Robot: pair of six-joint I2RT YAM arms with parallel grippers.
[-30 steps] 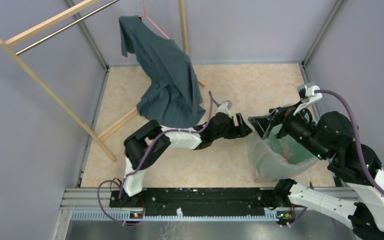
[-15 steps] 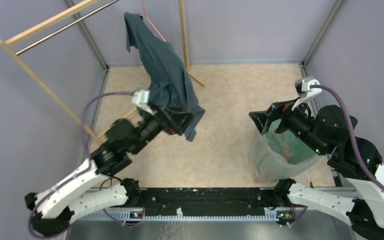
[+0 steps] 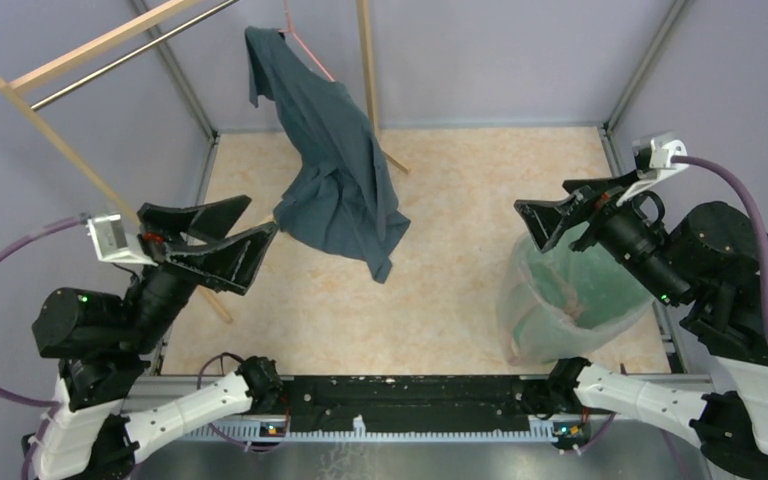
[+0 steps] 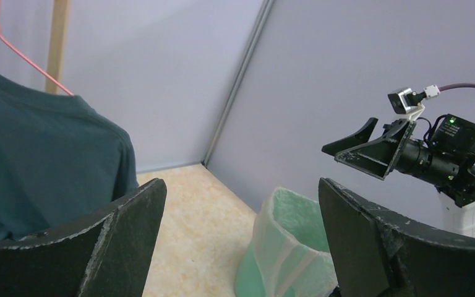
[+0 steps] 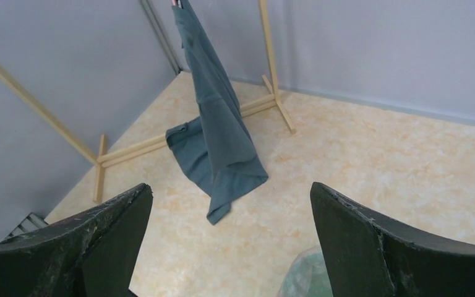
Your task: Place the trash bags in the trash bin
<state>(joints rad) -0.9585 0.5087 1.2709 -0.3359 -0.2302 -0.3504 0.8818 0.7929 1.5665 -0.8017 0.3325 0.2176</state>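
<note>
The teal-green trash bin (image 3: 585, 285) stands at the right of the floor. A thin pale translucent trash bag (image 3: 520, 322) lines it, folded over the rim and hanging down its sides. The left wrist view shows the same bag (image 4: 271, 242) over the bin (image 4: 297, 213). My right gripper (image 3: 543, 198) hangs open just above the bin's far-left rim, holding nothing. My left gripper (image 3: 258, 216) is raised at the far left, well away from the bin, open and empty. In the right wrist view only the bag's edge (image 5: 306, 278) shows, low between the fingers.
A dark blue-grey shirt (image 3: 338, 170) hangs from a pink hanger (image 3: 300, 38) on a wooden clothes rack (image 3: 70, 150) at the back left, its hem touching the floor. Grey walls close in three sides. A black rail (image 3: 400, 395) runs along the near edge.
My left arm has swung from the middle of the floor, near the bin, back to the far left and risen, its jaws opening wider. The right gripper has lifted slightly off the rim. The shirt swayed.
</note>
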